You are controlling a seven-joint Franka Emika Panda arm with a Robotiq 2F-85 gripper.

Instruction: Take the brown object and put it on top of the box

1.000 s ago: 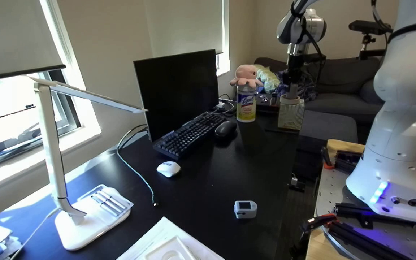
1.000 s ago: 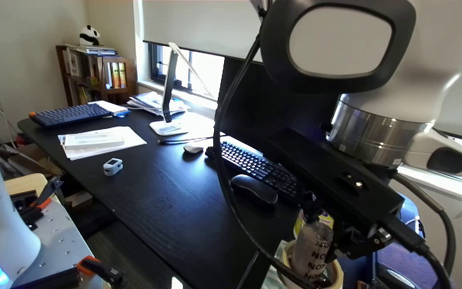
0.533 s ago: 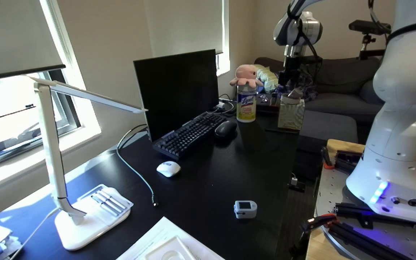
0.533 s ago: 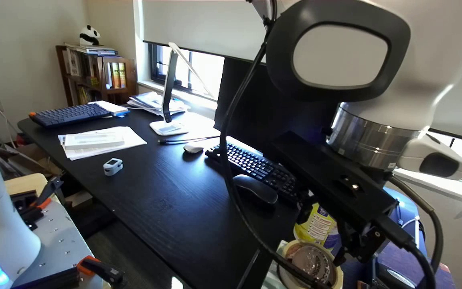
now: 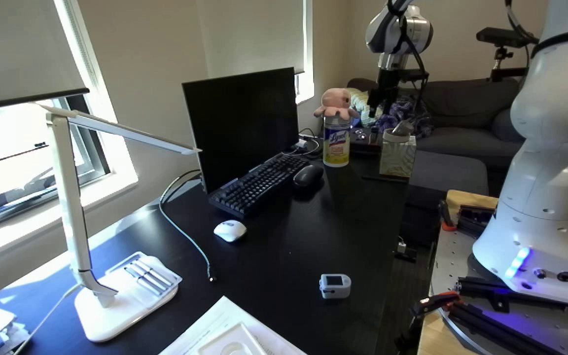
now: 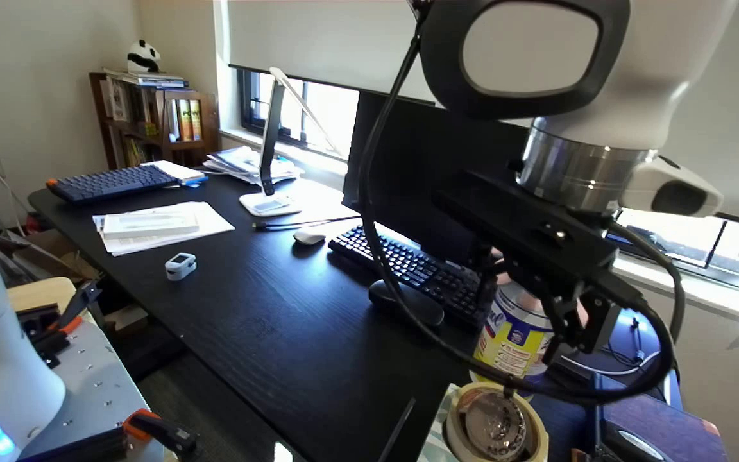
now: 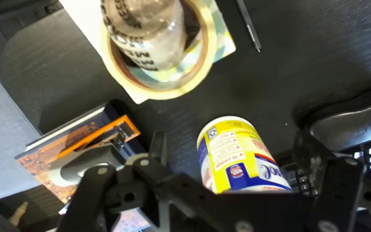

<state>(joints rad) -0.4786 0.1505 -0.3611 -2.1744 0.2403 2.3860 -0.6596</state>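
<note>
The brown object (image 5: 403, 127), a dull grey-brown cylinder with dark lettering, leans tilted in the ring of a tape roll (image 5: 390, 137) on top of the patterned box (image 5: 396, 158). In an exterior view its round end (image 6: 496, 425) faces up inside the roll. The wrist view shows the brown object (image 7: 153, 38) at the top, its lower end within the tape roll (image 7: 210, 42). Clear of both, my gripper (image 7: 230, 141) stands open above the wipes container side, with nothing between its fingers. In an exterior view the gripper (image 5: 379, 107) is higher than the box.
A Lysol container (image 5: 336, 143) with a pink plush octopus (image 5: 337, 102) on it stands beside the box. Nearby are a black mouse (image 5: 308, 176), a keyboard (image 5: 264, 182) and a monitor (image 5: 242, 128). A book (image 7: 76, 138) lies past the box.
One second ago the gripper held the brown object upright in the tape roll. It has let go, the object has tipped over, and the gripper has moved up and toward the Lysol container.
</note>
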